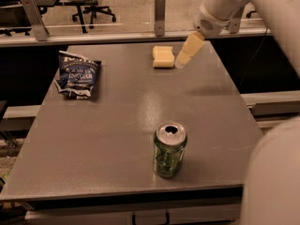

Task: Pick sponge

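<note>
Gripper beside one sponge; one can, one bag.

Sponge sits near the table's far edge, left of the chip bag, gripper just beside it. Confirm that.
Not left: the camera view shows the sponge right of the chip bag, near the far edge of the table, gripper just beside it.

the desk has a smooth grey top with a dull sheen, faintly scuffed. the sponge looks like soft, matt, pale yellow foam. just right of the sponge is the hand, a matt pale yellow, with smooth white plastic above it. well in front of the sponge, the can is glossy green metal with a bare silvery top. left of the sponge, the bag is crinkled, shiny foil.
</note>
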Motion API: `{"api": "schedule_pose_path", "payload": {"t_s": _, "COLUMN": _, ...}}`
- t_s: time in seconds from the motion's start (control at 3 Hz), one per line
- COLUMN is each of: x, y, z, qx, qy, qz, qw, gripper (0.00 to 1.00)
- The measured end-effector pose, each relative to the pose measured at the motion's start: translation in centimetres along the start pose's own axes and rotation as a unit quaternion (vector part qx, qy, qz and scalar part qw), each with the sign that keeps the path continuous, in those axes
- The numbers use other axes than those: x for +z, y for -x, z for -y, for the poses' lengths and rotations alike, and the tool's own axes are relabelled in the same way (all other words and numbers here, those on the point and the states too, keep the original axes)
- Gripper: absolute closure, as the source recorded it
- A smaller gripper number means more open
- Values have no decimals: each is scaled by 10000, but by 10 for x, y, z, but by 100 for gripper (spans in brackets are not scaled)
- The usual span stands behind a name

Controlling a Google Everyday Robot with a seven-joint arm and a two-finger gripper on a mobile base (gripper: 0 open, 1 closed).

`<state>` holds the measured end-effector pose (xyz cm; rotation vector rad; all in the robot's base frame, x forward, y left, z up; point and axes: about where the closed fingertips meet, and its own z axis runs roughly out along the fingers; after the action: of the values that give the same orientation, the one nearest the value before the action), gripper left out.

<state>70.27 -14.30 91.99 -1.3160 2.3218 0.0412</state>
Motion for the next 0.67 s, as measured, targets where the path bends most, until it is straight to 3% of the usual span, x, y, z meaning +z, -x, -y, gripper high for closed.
{"api": "schedule_pose_path", "payload": {"t_s": 0.67, "x": 70, "y": 31, "z": 26, "qx": 388, "qy": -25, "qz": 9, "qw": 9992, "gripper": 0}}
